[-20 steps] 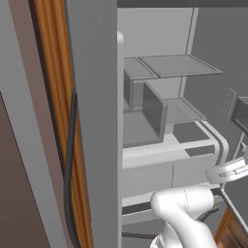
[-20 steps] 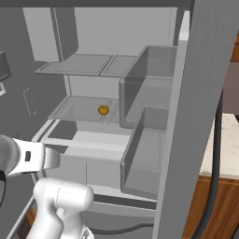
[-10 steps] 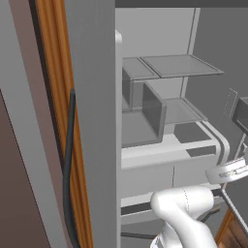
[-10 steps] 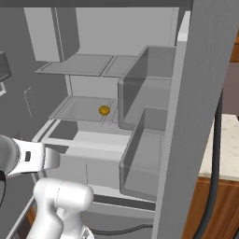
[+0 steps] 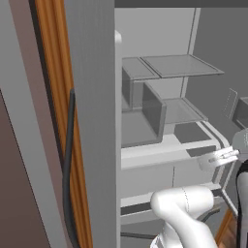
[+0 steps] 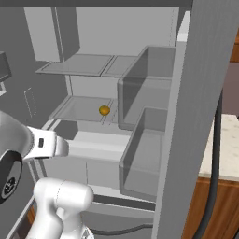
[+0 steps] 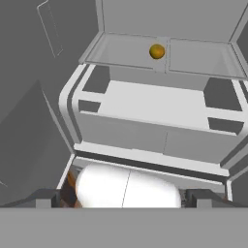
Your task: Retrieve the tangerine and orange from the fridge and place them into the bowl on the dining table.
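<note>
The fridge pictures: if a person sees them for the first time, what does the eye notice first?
Probably the one spot of colour: a small orange fruit alone on a glass shelf deep in the open grey fridge. Next, the robot's white arm rising in front of the drawers below that shelf.
</note>
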